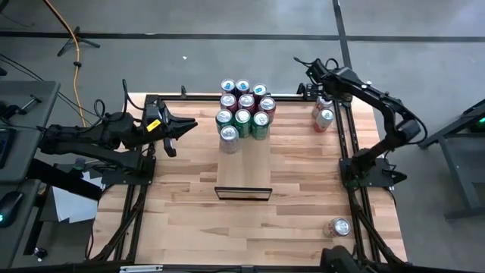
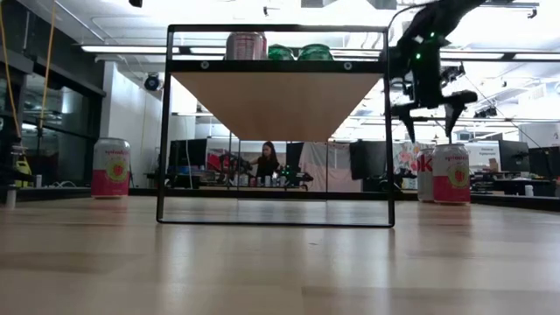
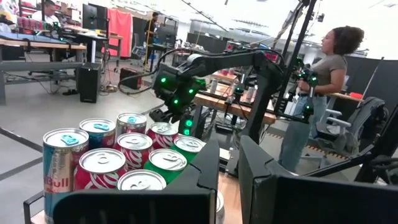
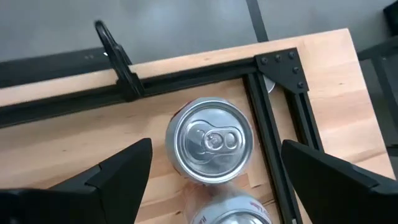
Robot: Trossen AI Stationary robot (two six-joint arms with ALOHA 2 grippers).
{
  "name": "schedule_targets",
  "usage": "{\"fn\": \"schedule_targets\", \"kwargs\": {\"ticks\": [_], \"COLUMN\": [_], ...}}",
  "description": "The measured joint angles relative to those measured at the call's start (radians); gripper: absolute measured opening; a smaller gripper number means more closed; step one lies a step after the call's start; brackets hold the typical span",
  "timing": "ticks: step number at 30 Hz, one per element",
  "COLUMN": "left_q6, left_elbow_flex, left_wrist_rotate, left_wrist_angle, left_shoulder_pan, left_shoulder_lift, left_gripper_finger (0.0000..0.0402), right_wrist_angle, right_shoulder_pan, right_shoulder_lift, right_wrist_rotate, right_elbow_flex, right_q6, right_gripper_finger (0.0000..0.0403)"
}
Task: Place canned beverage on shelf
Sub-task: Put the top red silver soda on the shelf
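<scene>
**Right gripper open above a can at the table's far right corner; shelf carries a cluster of cans**

High view. The shelf (image 1: 244, 163), a long pale panel with a thin dark frame at its near end, runs down the middle of the table (image 1: 303, 197). A cluster of cans (image 1: 244, 110) in red, green and blue stands packed on its far end. The right gripper (image 1: 322, 91) hangs over two upright cans (image 1: 323, 114) beside the right-hand frame rail (image 1: 341, 136). One more can (image 1: 339, 227) stands alone near the table's near right edge. The left gripper (image 1: 182, 127) waits at the table's left side, level with the cluster, fingers together and holding nothing.

Low view. The shelf's dark frame (image 2: 276, 127) stands square on the tabletop, with a pink can and green cans showing on top. The right gripper (image 2: 430, 112) hangs with its fingers spread above a pink-and-green can (image 2: 451, 174). Another such can (image 2: 110, 167) stands far off on the other side. A person sits in the room behind.

Left wrist view. The cluster's tops (image 3: 134, 155) sit just ahead of the fingers (image 3: 186, 199). The right arm (image 3: 211, 68) reaches down beyond. A person stands farther back.

Right wrist view. The fingers (image 4: 118, 171) stand wide apart, either side of a silver can top (image 4: 210, 140), not touching it. A second can (image 4: 227, 208) stands just beside it, on the side away from the frame's corner bracket (image 4: 281, 68).
</scene>
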Motion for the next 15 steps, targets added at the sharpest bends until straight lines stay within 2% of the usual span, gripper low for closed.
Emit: {"fn": "schedule_targets", "kwargs": {"ticks": [9,15], "left_q6": [0.019,0.019], "left_elbow_flex": [0.000,0.000], "left_wrist_rotate": [-0.001,-0.001], "left_wrist_angle": [0.000,0.000], "left_shoulder_pan": [0.000,0.000], "left_shoulder_lift": [0.000,0.000], "left_gripper_finger": [0.0000,0.0000], "right_wrist_angle": [0.018,0.067], "right_shoulder_pan": [-0.052,-0.096], "right_shoulder_lift": [0.094,0.143], "right_wrist_rotate": [0.006,-0.045], "right_elbow_flex": [0.000,0.000], "right_q6": [0.003,-0.011], "right_gripper_finger": [0.0344,0.0344]}}
